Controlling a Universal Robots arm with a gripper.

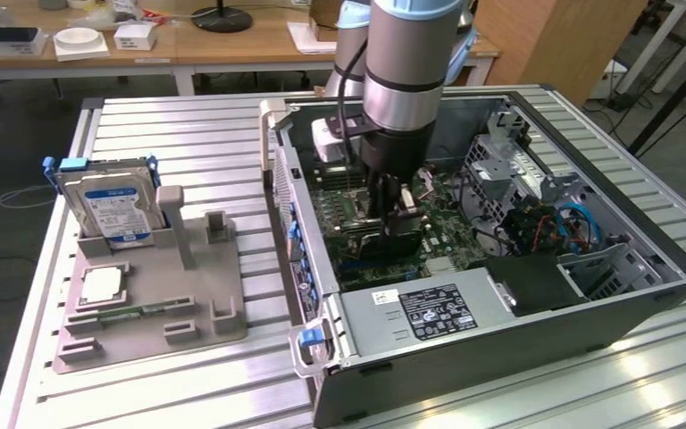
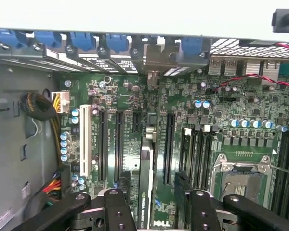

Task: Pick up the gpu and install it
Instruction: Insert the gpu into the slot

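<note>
Gripper (image 2: 149, 202) hangs low inside the computer case (image 1: 629, 304), fingers (image 2: 121, 192) spread either side of the gpu (image 2: 145, 192), which stands edge-on over a motherboard (image 2: 183, 125) slot, seemingly seated. Installing is in hand; any next move calls for a straight lift.

Ribbed bare-metal table (image 1: 176, 393), matt grey plastic holder (image 1: 206, 326), glossy green motherboard (image 2: 135, 96).

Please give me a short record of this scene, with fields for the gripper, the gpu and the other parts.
gripper: open, inside the computer case, one finger on each side of the gpu
gpu: upright, edge-on, among the motherboard slots; seating unclear
hard drive: standing in the grey holder, outside the case
</note>
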